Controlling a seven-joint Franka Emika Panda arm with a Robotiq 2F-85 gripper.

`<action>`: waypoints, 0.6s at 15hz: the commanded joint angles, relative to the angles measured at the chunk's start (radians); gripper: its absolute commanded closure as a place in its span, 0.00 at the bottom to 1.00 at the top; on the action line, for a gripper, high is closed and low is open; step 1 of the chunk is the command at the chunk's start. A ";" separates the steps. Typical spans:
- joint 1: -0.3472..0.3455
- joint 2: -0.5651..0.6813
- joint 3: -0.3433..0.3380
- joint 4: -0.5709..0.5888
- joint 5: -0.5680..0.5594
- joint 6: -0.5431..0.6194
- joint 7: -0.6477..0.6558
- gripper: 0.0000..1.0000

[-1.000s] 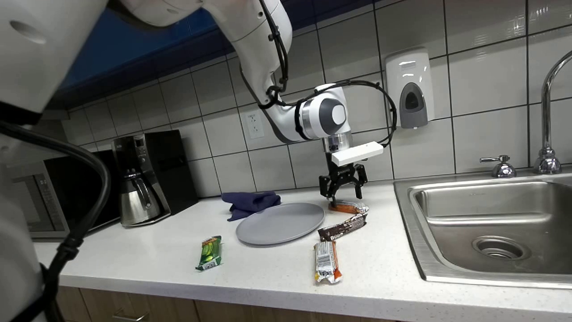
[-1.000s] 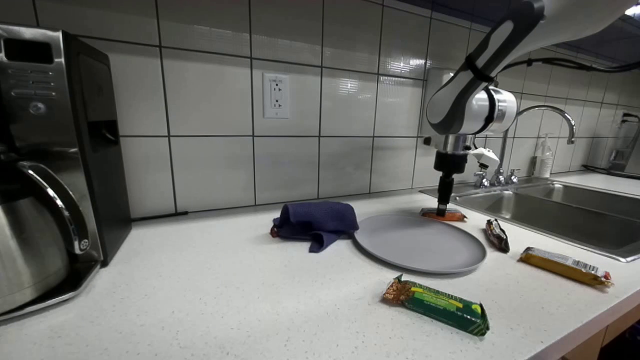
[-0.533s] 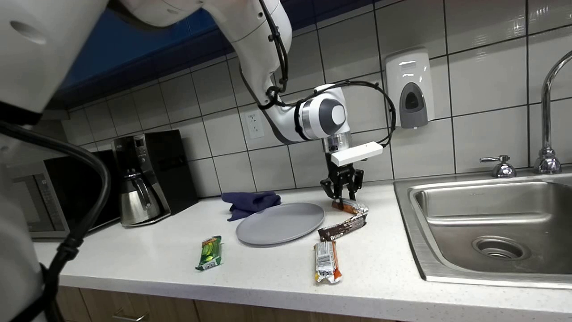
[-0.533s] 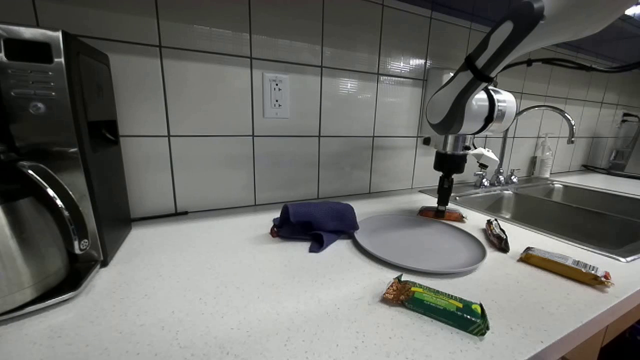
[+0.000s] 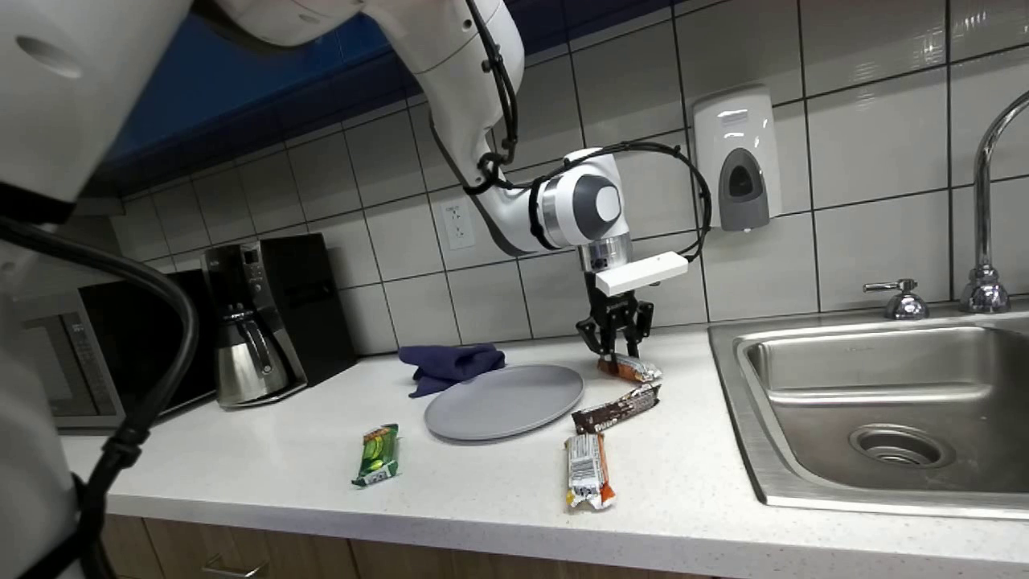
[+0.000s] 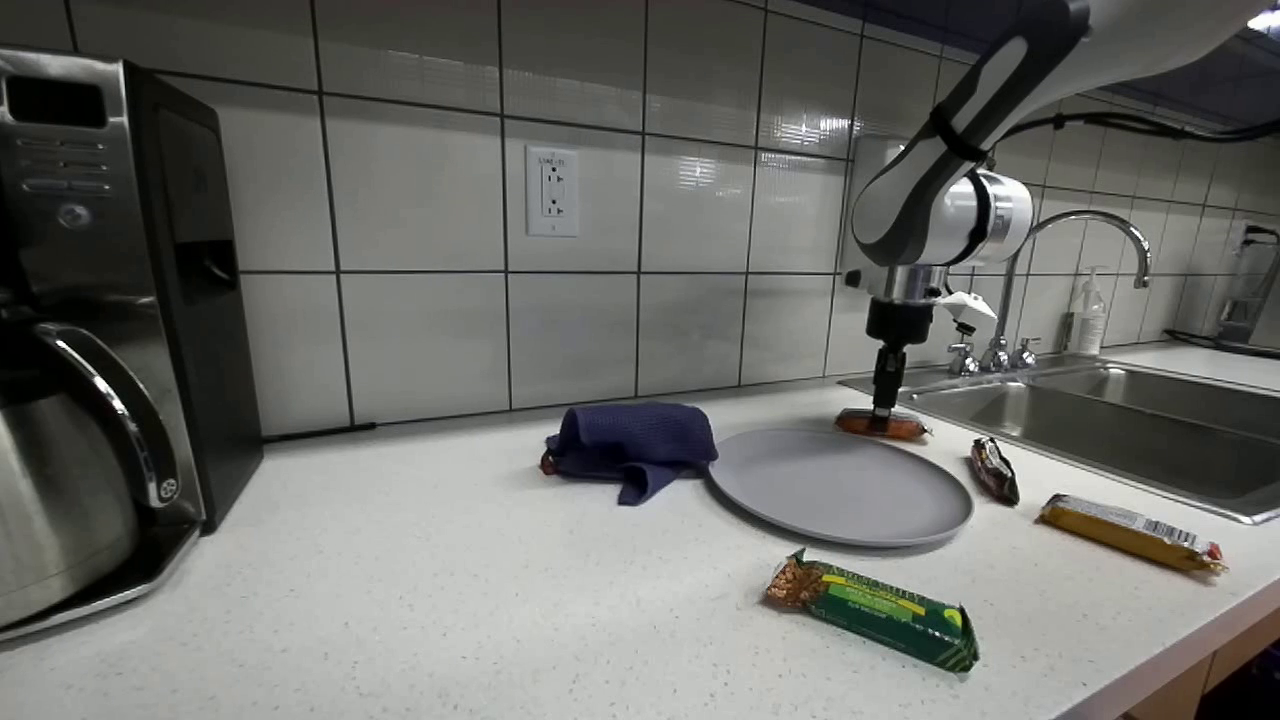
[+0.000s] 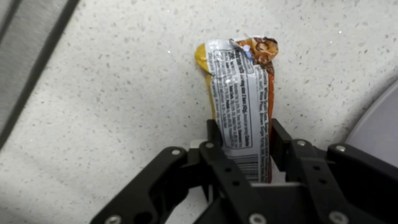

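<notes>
Since it is probably light, stiff and crumbly inside slick film, the orange-edged snack bar [image 7: 239, 93] suits a gentle squeeze across its width. It lies between the fingers of the claw [image 7: 245, 137], only the bar's width apart and clamped on both long edges. Near the claw's one side is the gray plate [image 6: 845, 490]; farther off opposite, the sink [image 5: 738, 386].

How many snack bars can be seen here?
4: orange bar in the gripper, brown bar and yellow bar toward the sink, green bar near the plate; the cloth may hide another.
</notes>
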 commanded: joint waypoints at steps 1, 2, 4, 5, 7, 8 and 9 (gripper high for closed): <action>-0.001 -0.048 0.013 -0.006 -0.019 -0.025 -0.001 0.84; 0.001 -0.057 0.016 -0.007 -0.018 -0.028 -0.002 0.84; 0.006 -0.077 0.022 -0.011 -0.012 -0.029 -0.004 0.84; 0.009 -0.086 0.025 -0.013 -0.010 -0.030 -0.003 0.84; 0.020 -0.102 0.030 -0.020 -0.011 -0.031 0.001 0.84; 0.024 -0.107 0.034 -0.023 -0.010 -0.033 0.001 0.84; 0.030 -0.111 0.036 -0.029 -0.012 -0.029 0.003 0.84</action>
